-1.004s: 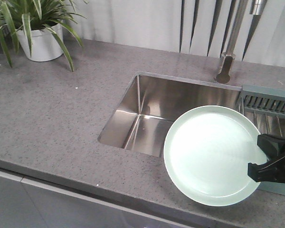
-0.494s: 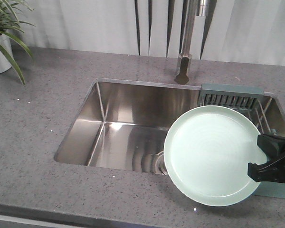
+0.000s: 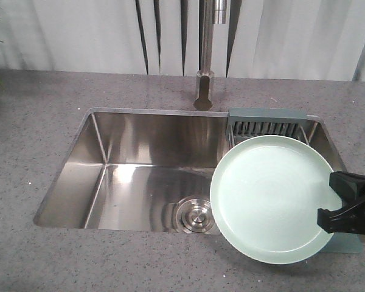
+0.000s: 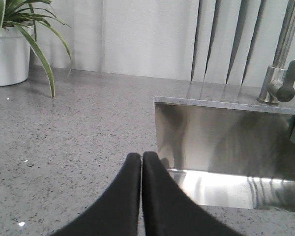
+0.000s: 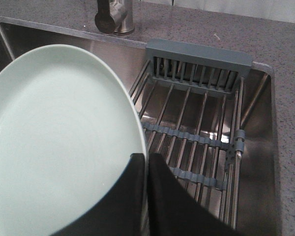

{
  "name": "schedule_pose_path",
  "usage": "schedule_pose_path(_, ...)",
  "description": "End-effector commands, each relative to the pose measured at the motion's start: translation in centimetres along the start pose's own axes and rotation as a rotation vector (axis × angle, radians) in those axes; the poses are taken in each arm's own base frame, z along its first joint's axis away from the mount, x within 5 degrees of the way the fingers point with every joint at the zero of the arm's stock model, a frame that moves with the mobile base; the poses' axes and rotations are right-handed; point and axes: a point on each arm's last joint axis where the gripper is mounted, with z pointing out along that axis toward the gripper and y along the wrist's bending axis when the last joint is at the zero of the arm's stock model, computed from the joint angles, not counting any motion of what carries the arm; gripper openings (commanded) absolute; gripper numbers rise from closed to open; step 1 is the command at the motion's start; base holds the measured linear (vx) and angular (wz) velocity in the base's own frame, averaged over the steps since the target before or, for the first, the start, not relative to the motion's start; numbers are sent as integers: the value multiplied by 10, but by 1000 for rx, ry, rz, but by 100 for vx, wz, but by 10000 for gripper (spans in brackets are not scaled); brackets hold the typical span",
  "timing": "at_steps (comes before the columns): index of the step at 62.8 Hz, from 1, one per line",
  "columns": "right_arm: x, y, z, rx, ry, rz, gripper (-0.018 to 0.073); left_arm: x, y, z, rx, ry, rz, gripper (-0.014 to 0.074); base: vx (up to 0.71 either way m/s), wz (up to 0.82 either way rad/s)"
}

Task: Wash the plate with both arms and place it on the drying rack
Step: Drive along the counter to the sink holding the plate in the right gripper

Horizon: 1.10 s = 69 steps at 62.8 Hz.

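Observation:
My right gripper (image 3: 336, 208) is shut on the right rim of the pale mint-green plate (image 3: 267, 198), which hangs over the right part of the sink. In the right wrist view the plate (image 5: 59, 142) fills the left side, its rim clamped between my right gripper's (image 5: 146, 160) black fingers. The drying rack (image 5: 196, 132) of steel rods and grey-blue straps lies across the sink's right end, below and behind the plate; only its end piece (image 3: 267, 114) shows in the front view. My left gripper (image 4: 141, 156) is shut on nothing, over the counter by the sink's left edge.
The steel sink (image 3: 134, 164) has a round drain (image 3: 196, 215) on its floor. A tall faucet (image 3: 205, 61) stands behind it on the grey speckled counter (image 3: 36, 121). A potted plant (image 4: 10, 49) stands at the counter's far left. White vertical blinds run behind.
The sink, faucet and rack have slid leftward in the front view and the plant has left it but for a few leaf tips. The plate and right gripper stay at the same spot in that view.

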Motion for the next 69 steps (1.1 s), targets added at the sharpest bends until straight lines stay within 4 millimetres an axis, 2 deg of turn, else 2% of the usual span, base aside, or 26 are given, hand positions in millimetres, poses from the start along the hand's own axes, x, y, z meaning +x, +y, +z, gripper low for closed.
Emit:
schedule_pose_path(1,-18,-1,-5,7,-117,-9,-8,-2,0,-1,12,-70,-16,-6,3,-13)
schedule_pose_path(69,-17,-1,-5,7,-116,-9,-8,-2,0,-1,12,-70,-16,-6,2,-6)
